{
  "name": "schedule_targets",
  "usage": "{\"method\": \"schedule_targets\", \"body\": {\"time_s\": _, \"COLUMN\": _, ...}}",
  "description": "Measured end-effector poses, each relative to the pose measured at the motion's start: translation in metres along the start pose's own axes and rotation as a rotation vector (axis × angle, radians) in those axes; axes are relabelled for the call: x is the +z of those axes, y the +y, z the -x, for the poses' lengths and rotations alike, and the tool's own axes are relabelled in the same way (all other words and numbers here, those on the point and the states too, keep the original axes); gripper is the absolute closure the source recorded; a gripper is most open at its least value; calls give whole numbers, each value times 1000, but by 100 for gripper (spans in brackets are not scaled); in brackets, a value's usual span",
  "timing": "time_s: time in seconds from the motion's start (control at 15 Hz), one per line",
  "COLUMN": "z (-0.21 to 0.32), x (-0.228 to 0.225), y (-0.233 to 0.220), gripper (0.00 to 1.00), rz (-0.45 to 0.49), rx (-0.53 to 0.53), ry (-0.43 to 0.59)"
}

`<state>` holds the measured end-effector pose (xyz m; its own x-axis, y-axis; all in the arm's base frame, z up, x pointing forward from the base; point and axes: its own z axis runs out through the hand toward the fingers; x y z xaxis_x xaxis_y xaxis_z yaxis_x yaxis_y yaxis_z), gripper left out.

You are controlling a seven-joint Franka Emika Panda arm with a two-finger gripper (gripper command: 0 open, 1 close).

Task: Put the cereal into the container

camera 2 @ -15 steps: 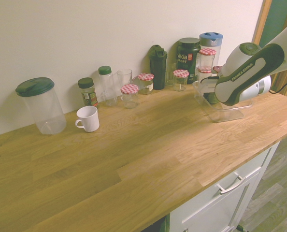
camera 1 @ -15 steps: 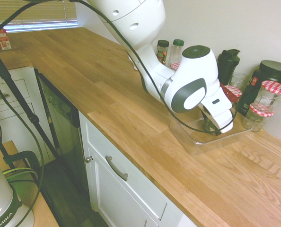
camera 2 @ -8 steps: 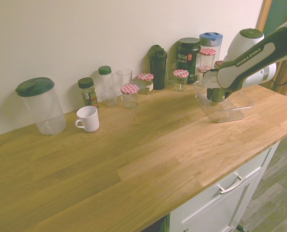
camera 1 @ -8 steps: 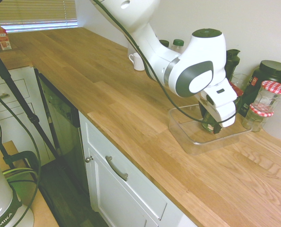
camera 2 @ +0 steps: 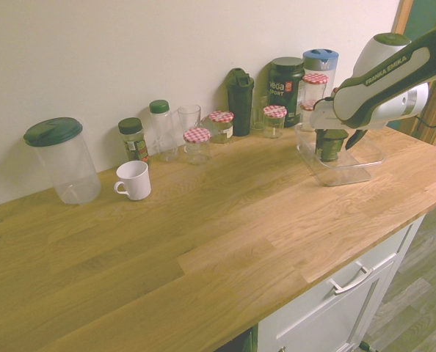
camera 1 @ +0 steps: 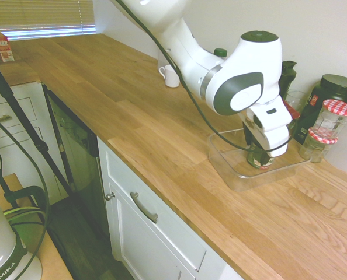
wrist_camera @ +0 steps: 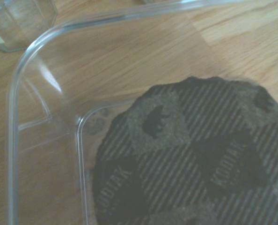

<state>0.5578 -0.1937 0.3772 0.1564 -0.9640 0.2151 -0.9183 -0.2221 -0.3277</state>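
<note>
- Cereal [camera 2: 329, 144]: short, squat dark jar with a wide black lid and a green label; upright inside the container, near the end closest to the wall. Lid top [wrist_camera: 195, 159] fills much of the wrist view, with a striped pattern and the word "KODIAK".
- Container [camera 1: 226, 158]: shallow clear plastic rectangular tub with rounded corners; flat on the countertop, just in front of the row of jars by the wall. One rounded corner and rim [wrist_camera: 24, 61] seen in the wrist view.
- Gripper [camera 2: 334, 136]: two-finger end effector on the white arm, pointing steeply down directly above the cereal; jaws spread apart, one either side of the jar's lid; nothing gripped. Contact with the lid impossible to judge.
- Countertop [camera 2: 203, 242]: light wooden planks, above white cabinets.
- Big black canister [camera 2: 285, 84]: marked "Vega Sport", against the wall behind the container.
- Checkered-lid glass jars [camera 2: 197, 144]: red-and-white lids, several along the wall, some just beside the container.
- Black shaker bottle [camera 2: 240, 92]: upright, left of the canister in the second exterior view.
- White mug [camera 2: 134, 180]: well apart from the container.
- Clear tall tub with dark green lid [camera 2: 60, 160]: far end of the row.
</note>
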Motion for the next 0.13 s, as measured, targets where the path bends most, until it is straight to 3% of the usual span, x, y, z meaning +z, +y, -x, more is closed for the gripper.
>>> {"method": "schedule_targets", "body": {"time_s": 0.13, "z": 0, "x": -27, "y": 5, "gripper": 0, "rz": -12, "rx": 12, "ry": -12}}
